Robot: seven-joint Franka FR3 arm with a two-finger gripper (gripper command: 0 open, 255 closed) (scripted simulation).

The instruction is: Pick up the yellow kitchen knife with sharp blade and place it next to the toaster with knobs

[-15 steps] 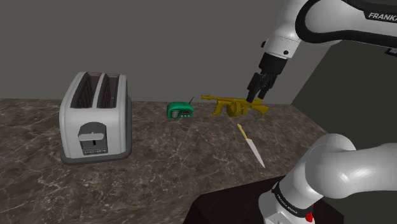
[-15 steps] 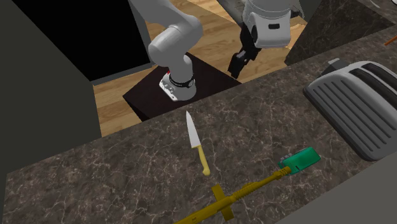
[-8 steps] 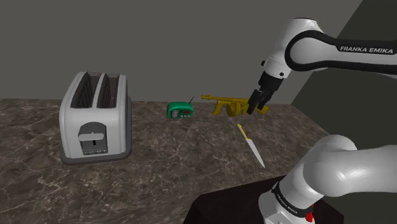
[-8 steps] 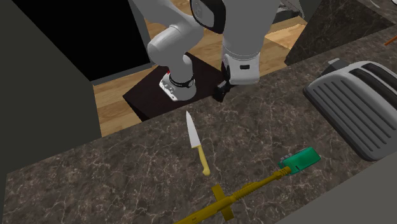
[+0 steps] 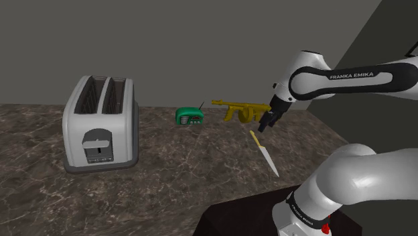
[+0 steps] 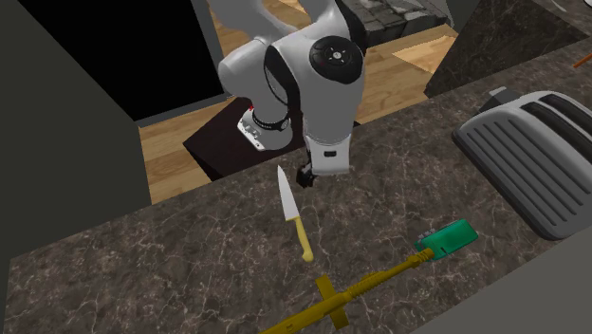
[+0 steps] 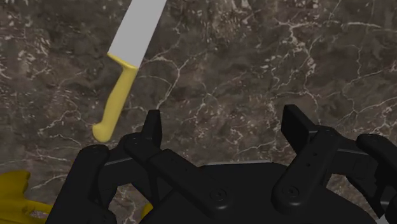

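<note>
The knife (image 5: 264, 153) lies flat on the dark marble counter, with a yellow handle and a pale blade (image 6: 286, 194). Its blade points toward the stand in the shoulder view. My gripper (image 5: 265, 124) hangs low over the counter just beside the knife (image 7: 121, 83), near the handle end, not touching it. The black fingers (image 7: 153, 127) stand wide apart with bare counter between them. In the second exterior view the gripper (image 6: 305, 176) is close to the blade's side. The grey two-slot toaster (image 5: 100, 124) stands far off at the shoulder view's left.
A yellow toy gun (image 5: 238, 109) and a small green radio (image 5: 190, 116) lie behind the knife near the wall. The counter edge (image 6: 228, 180) runs close to the knife on the stand's side. A grey wall rises at the shoulder view's right.
The arm has folded down and the gripper has dropped from high above the counter to just above it, beside the knife. The fingers stayed open; the knife has not moved.
</note>
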